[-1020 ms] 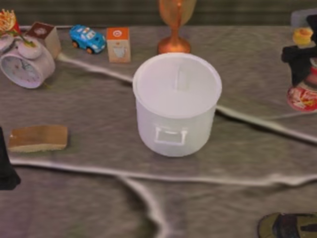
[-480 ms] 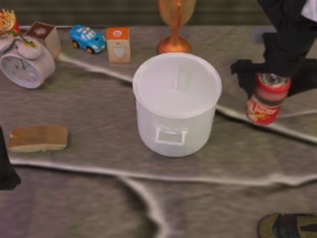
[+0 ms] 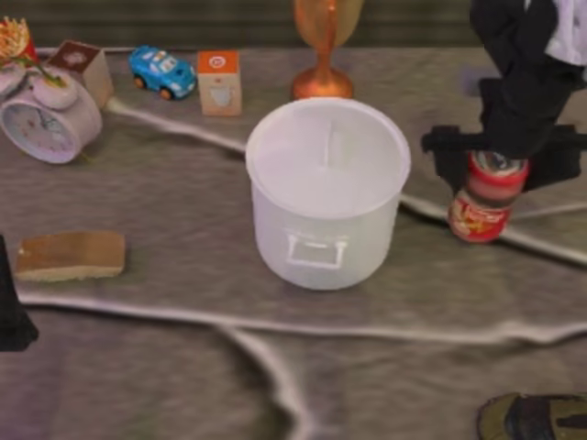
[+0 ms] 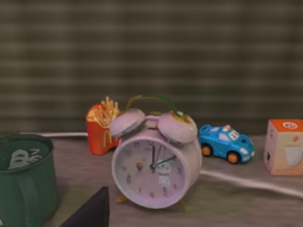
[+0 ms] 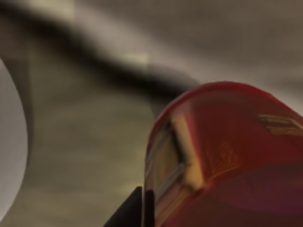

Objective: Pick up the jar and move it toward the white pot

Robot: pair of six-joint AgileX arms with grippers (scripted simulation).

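Note:
The jar [image 3: 486, 197], red-lidded with a red-and-white label, hangs in my right gripper [image 3: 500, 158], which is shut on its upper part from above. It is a short gap to the right of the white pot [image 3: 326, 197], apart from it. In the right wrist view the jar [image 5: 227, 151] fills the near side, one dark finger [image 5: 135, 210] lies against it, and the pot's curved wall [image 5: 9, 142] shows at the edge. My left gripper [image 3: 11, 316] is parked at the table's left edge, open, with one fingertip [image 4: 92, 213] showing.
An orange goblet [image 3: 323, 46], an orange-and-white box [image 3: 219, 82] and a blue toy car [image 3: 161, 71] line the back. An alarm clock [image 3: 46, 119] and a brown block [image 3: 81, 64] stand back left, bread [image 3: 71, 255] lies left, and a dark car [image 3: 532, 417] sits front right.
My right arm has carried the jar from the table's far right edge leftward to beside the pot; in the last half second it shifted slightly left. The left arm has not moved.

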